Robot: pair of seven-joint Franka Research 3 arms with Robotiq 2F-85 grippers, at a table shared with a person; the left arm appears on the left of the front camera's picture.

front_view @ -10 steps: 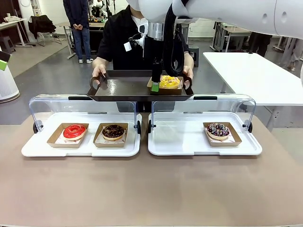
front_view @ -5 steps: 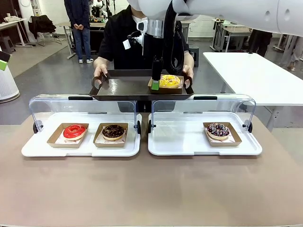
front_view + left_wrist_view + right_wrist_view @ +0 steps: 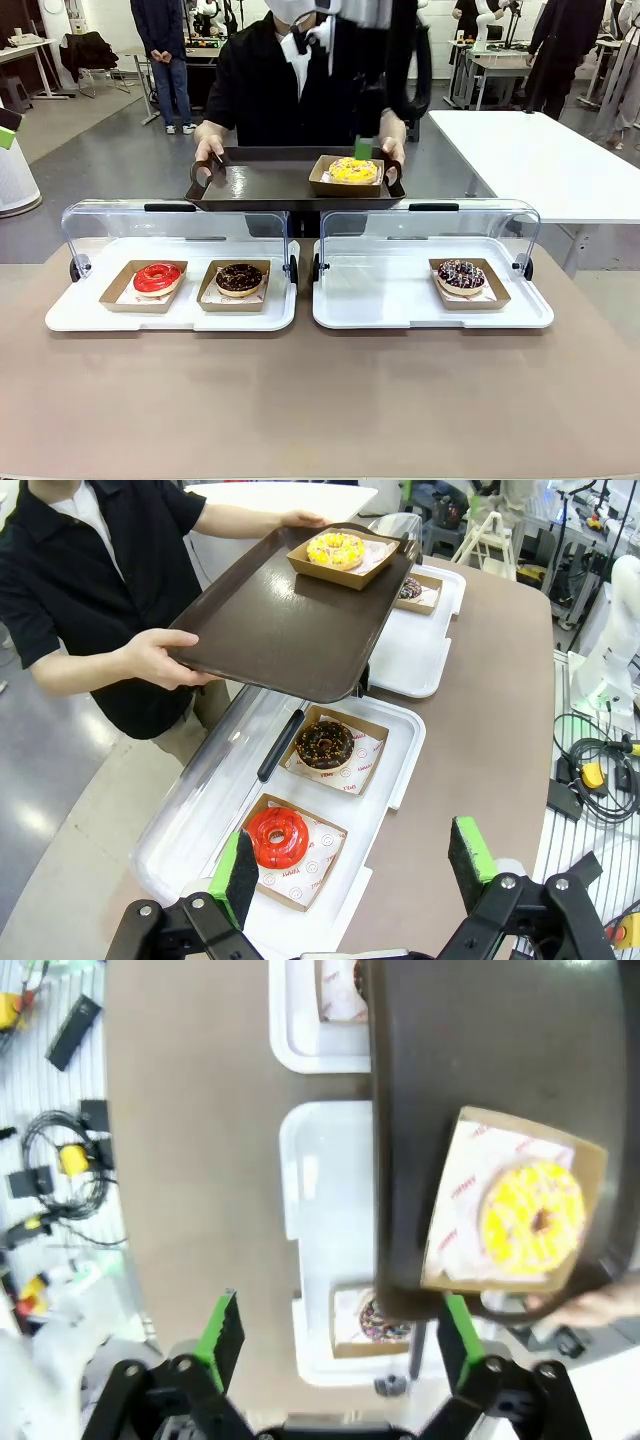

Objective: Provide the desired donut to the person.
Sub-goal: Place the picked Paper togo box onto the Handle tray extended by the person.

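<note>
My right fingers point(image 3: 222, 1332) are spread wide and empty, with nothing between the green pads. In my right wrist view they hang high over the bench point(image 3: 320, 400), looking down on the dark brown tray point(image 3: 480, 1050) off to one side. The yellow donut point(image 3: 353, 170) sits in its open cardboard carton point(image 3: 322, 183) on that tray, toward the end on my right. The person point(image 3: 260, 90) across the bench holds the tray level with both hands, one at each short end, above the far edge of the display cases. In the front view one of my right green pads shows just above the far rim of the carton; I cannot tell whether it touches it. My left fingers point(image 3: 240, 875) are also released and hold nothing. In my left wrist view they hover above the near end of the left white case point(image 3: 395, 780). In that case a red glazed donut point(image 3: 157, 277) and a chocolate donut point(image 3: 239, 278) lie side by side, each in its own carton, with the clear lid point(image 3: 170, 220) tipped back behind them. In the right white case point(image 3: 380, 300) a dark donut with sprinkles point(image 3: 461, 274) sits in a carton near the right end, and the space beside it is bare. One of the person's hands point(image 3: 600, 1305) shows under the tray's edge in my right wrist view.
</note>
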